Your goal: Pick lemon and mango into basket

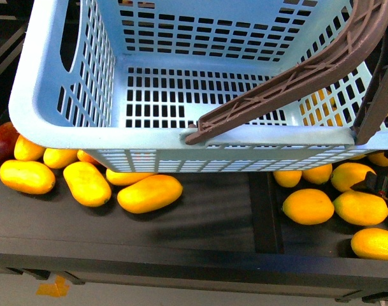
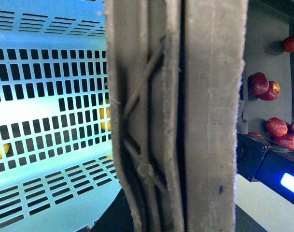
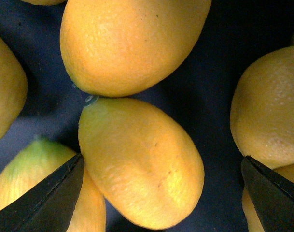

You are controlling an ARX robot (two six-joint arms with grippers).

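Dark tabletop (image 1: 213, 217) strewn with yellow fruit, empty basket (image 1: 41, 83) above. The right gripper (image 3: 162, 157), spread wide, straddles a lemon (image 3: 137, 154), so a grasp seems imminent: lower, then close. A mango (image 1: 149, 193) lies left. The left gripper is hidden behind the handle (image 2: 175, 116), and its state cannot be told.

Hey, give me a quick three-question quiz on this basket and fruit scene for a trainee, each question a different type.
1. True or false: in the front view, the basket already holds fruit.
2. Pick one. The right pincer is: A) shut, holding nothing; B) open, with a lemon between its fingertips; C) open inside the basket.
3. Fill in: the basket's handle is ____ in colour.

Key: 1 false; 2 B; 3 brown.
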